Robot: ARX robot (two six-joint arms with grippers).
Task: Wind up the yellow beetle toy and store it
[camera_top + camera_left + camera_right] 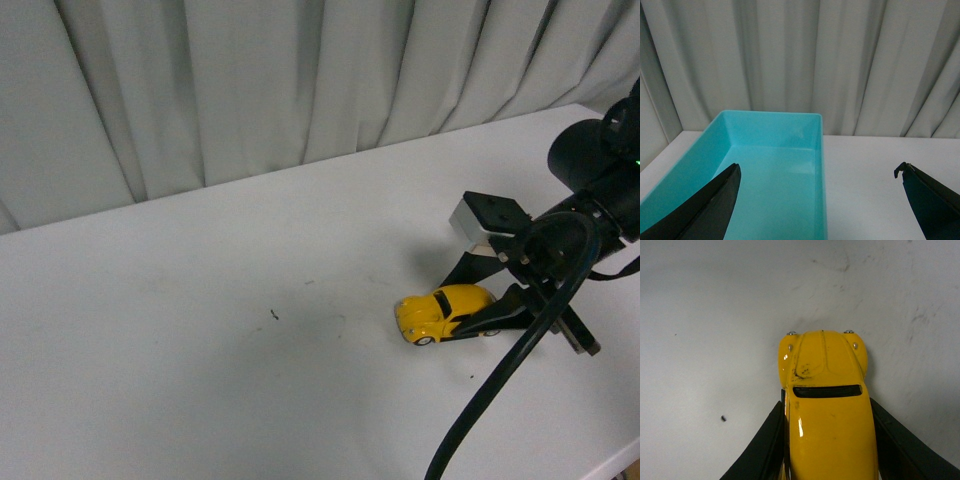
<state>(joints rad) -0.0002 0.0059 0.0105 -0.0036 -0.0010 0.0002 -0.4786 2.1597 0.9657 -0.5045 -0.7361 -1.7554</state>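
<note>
Step in hand: wind-up phase, grasp stage.

- The yellow beetle toy [445, 312] sits on its wheels on the white desk [200, 350], toward the robot's right, around the middle of the desk's depth, nose pointing left in the front view.
- Right end effector [826, 405]: closed to the width of the car, one finger pressed against each flank behind the windscreen. The wheels look to be on the desk, so the toy is gripped but not lifted.
- Left end effector [817, 170]: jaws wide apart, holding nothing, hovering over one end of a turquoise bin [770, 130]. The bin looks empty. It is outside the front view, so I cannot place it relative to the toy.

Judgement: storing has not begun.

Next move, if this is a pull-back motor (not confirmed):
- Drag the car backward along the desk with slight downward load so the wheels turn, not skid.
- Keep grip pressure up, since the glossy rounded body could slip.
- Then lift and carry to the bin.
</note>
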